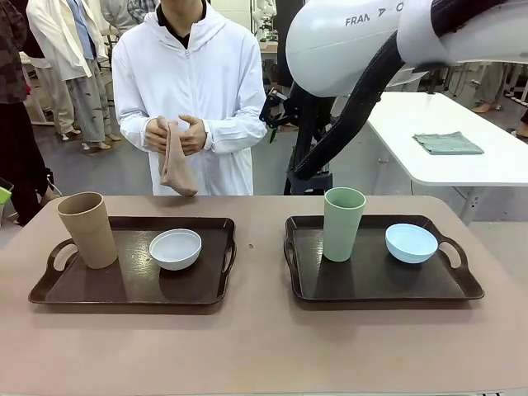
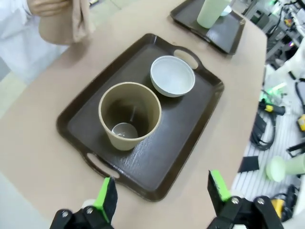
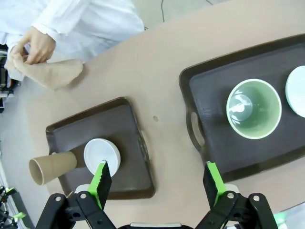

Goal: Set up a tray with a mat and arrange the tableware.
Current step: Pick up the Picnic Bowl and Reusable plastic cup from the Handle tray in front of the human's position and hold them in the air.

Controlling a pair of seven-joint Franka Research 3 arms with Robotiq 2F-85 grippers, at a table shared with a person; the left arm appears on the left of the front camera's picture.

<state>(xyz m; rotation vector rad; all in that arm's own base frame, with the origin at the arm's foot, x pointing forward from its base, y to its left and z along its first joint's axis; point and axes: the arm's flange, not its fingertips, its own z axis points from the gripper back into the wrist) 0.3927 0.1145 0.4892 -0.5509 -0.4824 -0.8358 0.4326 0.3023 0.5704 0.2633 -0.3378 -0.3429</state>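
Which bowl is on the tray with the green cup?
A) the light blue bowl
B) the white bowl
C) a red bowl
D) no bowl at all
A: the light blue bowl lies on the same dark tray as the pale green cup, while the white bowl shares the other tray with the tan cup.

Hovering with claw [image 3: 157, 181] spread wide over the counter [image 3: 162, 81]. Just past one fingertip [image 3: 102, 177], white bowl [image 3: 102, 155] beside tan cup [image 3: 52, 167]; past the other, pale green cup [image 3: 253, 109]. Farther ahead, hands [image 3: 35, 45] clutching beige cloth [image 3: 55, 74].
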